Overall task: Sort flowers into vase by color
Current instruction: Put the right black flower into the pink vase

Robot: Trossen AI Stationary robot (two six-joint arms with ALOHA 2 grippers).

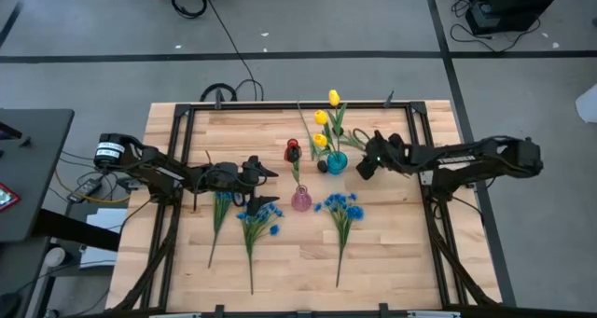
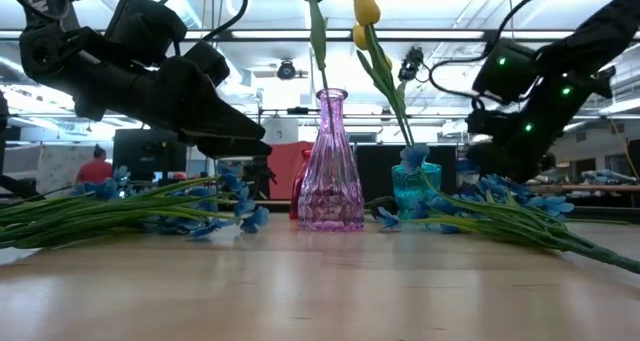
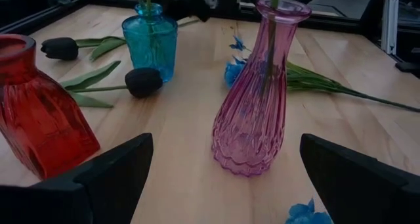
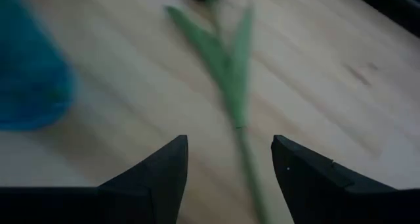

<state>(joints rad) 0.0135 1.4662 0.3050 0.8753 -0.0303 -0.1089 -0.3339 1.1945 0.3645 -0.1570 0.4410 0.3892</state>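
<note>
Pale wood-plank counter (image 2: pixel 320 291) up close, ribbed pink glass vase (image 2: pixel 331 166) at its middle.

My left tool (image 1: pixel 266 172) hangs spread and empty left of that vase; my right tool (image 1: pixel 366 161), spread too, straddles a dark tulip's green stem (image 4: pixel 236 106) without pinching it. Yellow tulips (image 1: pixel 324 117) stand in the blue vase (image 1: pixel 336 162), blue blossom bunches (image 1: pixel 342 209) lie flat. Only the low view shows the office-like room behind; only my left wrist shows the red vase's (image 3: pixel 36 109) ridges.

Tulips (image 1: pixel 326 122) in vase (image 1: pixel 336 161)
</note>
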